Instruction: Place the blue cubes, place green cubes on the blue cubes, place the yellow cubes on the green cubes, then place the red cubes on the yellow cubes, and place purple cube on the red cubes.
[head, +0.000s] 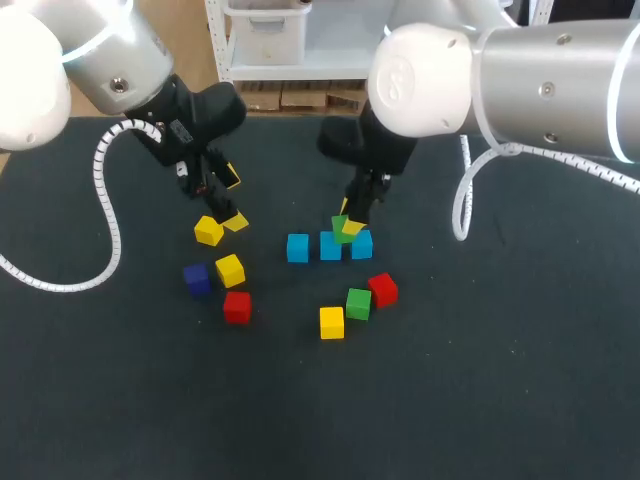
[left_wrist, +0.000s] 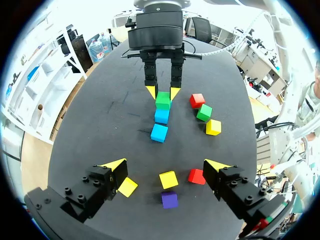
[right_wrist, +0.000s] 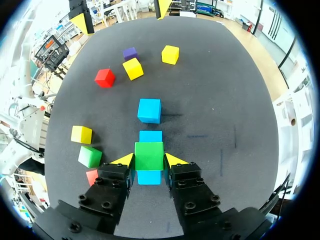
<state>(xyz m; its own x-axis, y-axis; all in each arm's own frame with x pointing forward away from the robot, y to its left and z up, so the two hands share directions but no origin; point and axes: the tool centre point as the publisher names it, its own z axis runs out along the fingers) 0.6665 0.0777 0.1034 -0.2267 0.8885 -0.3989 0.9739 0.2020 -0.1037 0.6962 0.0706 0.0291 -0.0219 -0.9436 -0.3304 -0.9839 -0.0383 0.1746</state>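
Three blue cubes (head: 297, 247) stand in a row at the table's middle. My right gripper (head: 347, 222) is shut on a green cube (head: 341, 229) just above the row's middle and right cubes. In the right wrist view the green cube (right_wrist: 149, 155) sits between the fingers of the right gripper (right_wrist: 149, 160), over two blue cubes (right_wrist: 150, 136), with the third (right_wrist: 149, 110) ahead. My left gripper (head: 234, 200) hangs open beside a yellow cube (head: 208, 231). In the left wrist view the open left gripper (left_wrist: 165, 165) has another yellow cube (left_wrist: 168, 179) below the gap between its fingers.
Near the left gripper lie a yellow cube (head: 230, 270), a purple cube (head: 196, 279) and a red cube (head: 237, 307). In front of the blue row lie a yellow cube (head: 331, 322), a green cube (head: 358, 303) and a red cube (head: 382, 289).
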